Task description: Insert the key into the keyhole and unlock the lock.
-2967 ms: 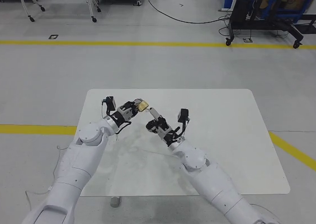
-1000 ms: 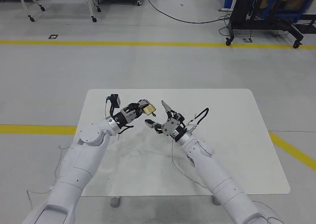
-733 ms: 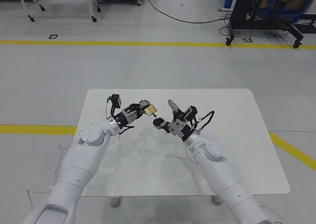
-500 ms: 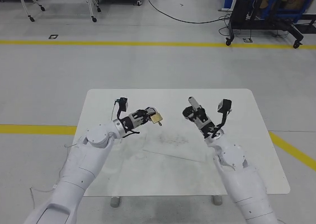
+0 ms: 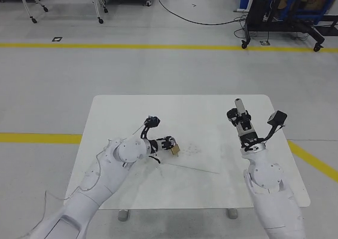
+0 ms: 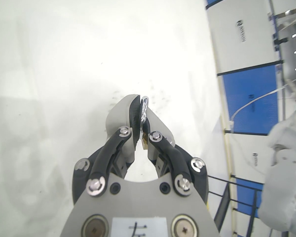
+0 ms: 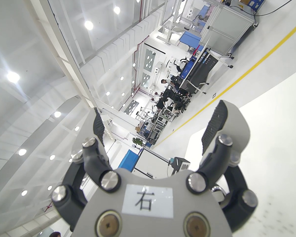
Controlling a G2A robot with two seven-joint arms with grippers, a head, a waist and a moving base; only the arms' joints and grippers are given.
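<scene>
Left gripper (image 5: pixel 167 143): It sits over the middle of the table, a bit to the left. Its pads (image 6: pixel 134 110) are pressed close together on something.
Lock (image 5: pixel 174 149): The small gold lock sticks out of the left gripper on its right side. It is low over the table (I cannot tell if it touches the top).
Shiny silver piece (image 6: pixel 144 110): In the left wrist view it is pinched between the pads, with a bit of gold metal just behind it. I cannot tell if it is the key or the lock's loop.
Right gripper (image 5: pixel 238 105): It is up over the far right part of the table, well apart from the lock. Its fingers (image 7: pixel 220 114) are spread wide and hold nothing. It points away from the table, out at the room.
Table (image 5: pixel 228 179): White, with small dark specks near the lock.
What changed: Half a second ago the left gripper held the lock farther back. Now it has come nearer and lower. A few seconds ago the right gripper was just beside the lock. Since then it has swung off to the right, away from it.
</scene>
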